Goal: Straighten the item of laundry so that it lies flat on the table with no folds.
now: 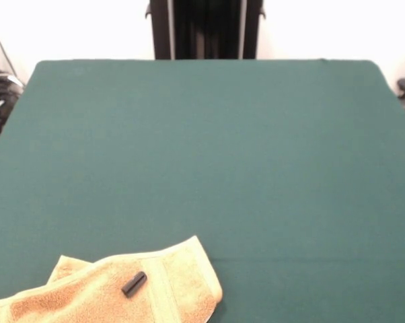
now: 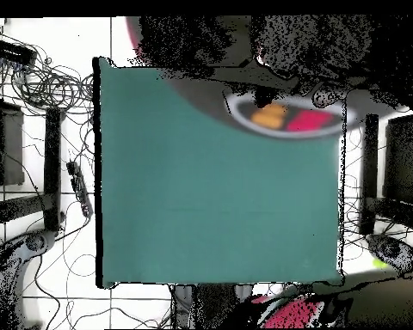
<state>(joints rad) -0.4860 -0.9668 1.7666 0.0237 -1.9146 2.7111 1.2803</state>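
Golden-orange towel (image 1: 115, 289): lay rumpled and folded at near left corner of green table (image 1: 223, 155), partly cut off by picture edge, ribbed band toward its right end. Small black cylinder (image 1: 134, 284): rested on towel. Gripper: seen only in overhead view, high over table; fingers closed.

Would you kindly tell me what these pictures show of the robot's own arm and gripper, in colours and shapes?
Very little of it shows. The front view gives only the black pedestal, an upright column with pale vertical strips. The overhead view shows a patch of red casing at the robot's side of the table, ragged in outline. The gripper appears only in the overhead view, as a dark, rounded shape with a pale rim and orange and red patches; its cables cannot be made out.
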